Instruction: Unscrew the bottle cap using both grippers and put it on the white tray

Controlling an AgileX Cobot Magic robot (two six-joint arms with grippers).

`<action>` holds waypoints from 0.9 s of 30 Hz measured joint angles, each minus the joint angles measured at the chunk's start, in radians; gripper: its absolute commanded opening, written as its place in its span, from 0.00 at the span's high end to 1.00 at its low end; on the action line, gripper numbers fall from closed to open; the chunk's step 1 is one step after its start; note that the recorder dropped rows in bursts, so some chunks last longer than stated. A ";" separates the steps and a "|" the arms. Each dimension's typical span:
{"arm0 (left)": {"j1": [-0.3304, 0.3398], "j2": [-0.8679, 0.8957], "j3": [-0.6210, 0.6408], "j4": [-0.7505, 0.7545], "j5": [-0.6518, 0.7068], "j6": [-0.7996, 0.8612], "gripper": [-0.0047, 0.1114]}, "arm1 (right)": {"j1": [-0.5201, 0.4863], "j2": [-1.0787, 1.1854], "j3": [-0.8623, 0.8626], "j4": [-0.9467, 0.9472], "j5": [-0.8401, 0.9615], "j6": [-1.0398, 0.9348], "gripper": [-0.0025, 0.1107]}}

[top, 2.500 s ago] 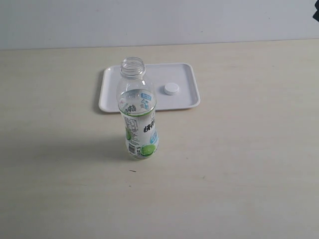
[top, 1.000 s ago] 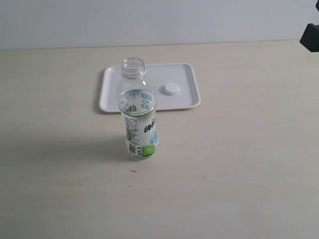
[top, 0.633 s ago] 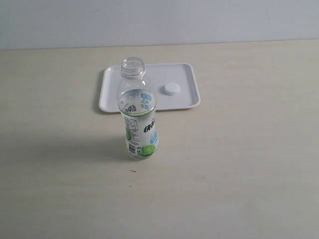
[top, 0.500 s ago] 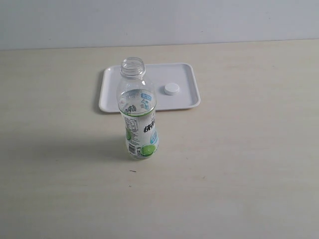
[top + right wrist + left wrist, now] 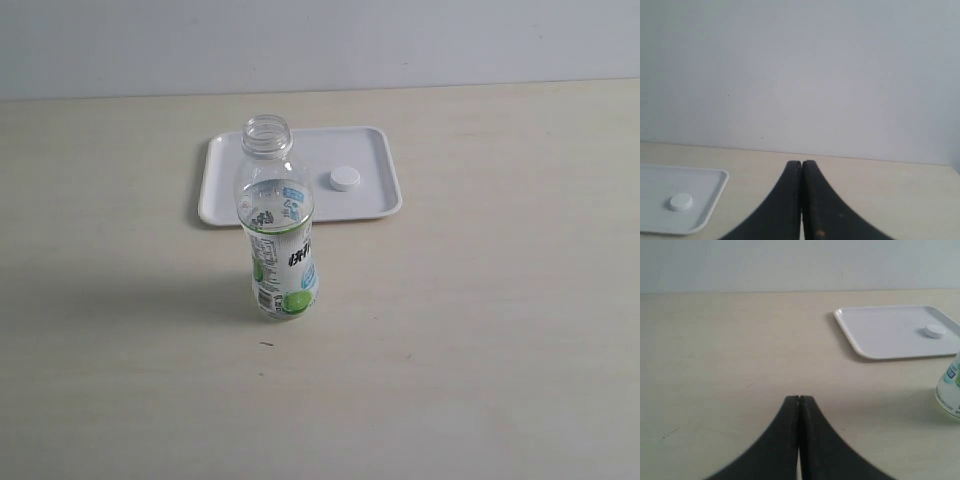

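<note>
The clear bottle (image 5: 278, 230) stands upright on the table with its neck open, just in front of the white tray (image 5: 225, 190). The white bottle cap (image 5: 345, 179) lies flat on the tray, right of the bottle's neck. Neither arm shows in the exterior view. My left gripper (image 5: 799, 398) is shut and empty, with the tray (image 5: 880, 335), the cap (image 5: 935, 331) and a sliver of the bottle (image 5: 951, 392) far off to one side of it. My right gripper (image 5: 801, 163) is also shut and empty, well away from the tray (image 5: 707, 192) and the cap (image 5: 681, 201).
A pale wooden table (image 5: 480, 330) spreads around the bottle and tray. A plain light wall (image 5: 320, 45) runs along its far edge.
A black part of the right arm showed at the right edge of the exterior view earlier and has since left the view. Bottle, cap and tray have not moved.
</note>
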 measured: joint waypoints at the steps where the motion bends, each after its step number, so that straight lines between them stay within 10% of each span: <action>1: 0.000 0.000 0.000 0.000 0.000 0.000 0.96 | 0.000 -0.024 0.000 -0.047 0.033 0.029 0.98; 27: 0.000 0.000 0.000 0.000 0.000 0.000 0.96 | 0.000 -0.302 0.234 -0.294 0.215 0.330 0.98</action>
